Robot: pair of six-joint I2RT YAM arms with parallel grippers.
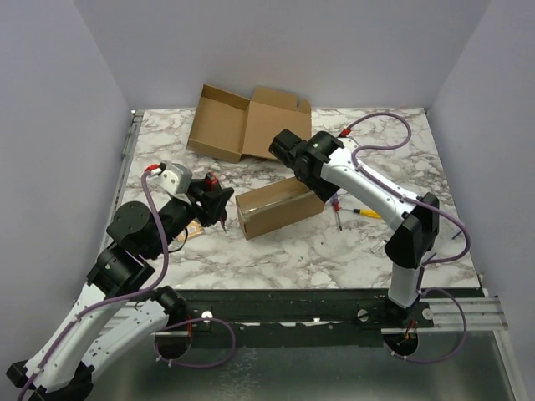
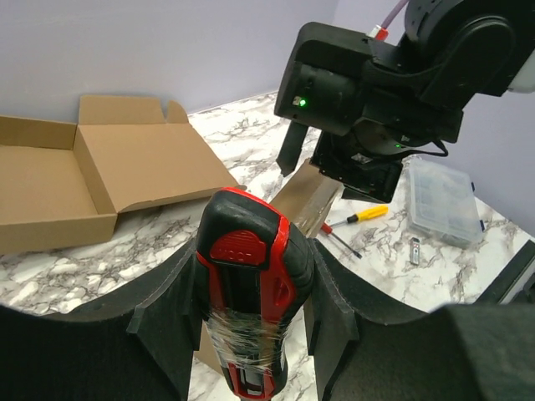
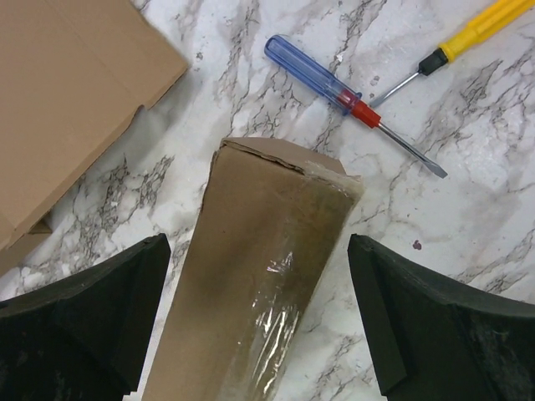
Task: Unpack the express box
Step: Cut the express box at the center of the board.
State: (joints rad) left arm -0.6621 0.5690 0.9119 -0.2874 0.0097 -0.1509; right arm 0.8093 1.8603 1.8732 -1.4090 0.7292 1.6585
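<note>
On marble [image 1: 334, 251], two cardboard boxes [image 1: 280, 209] [image 1: 230, 125], two screwdrivers [image 3: 322, 79] [image 3: 468, 38]

The table [image 1: 292, 259] is white marble with grey veins. The sealed box [image 1: 280, 210] is brown cardboard, streaked with glossy clear tape. The open box [image 1: 221, 125] is a lighter tan. The cutter [image 2: 247, 284] is red and black, with clear film wrapped around its lower end. The blue screwdriver [image 3: 313, 75] has a see-through handle and a red collar. The yellow screwdriver [image 3: 481, 29] has a black band. The arms [image 1: 368, 188] are white and black, and their cables [image 1: 386, 115] are purple.
</note>
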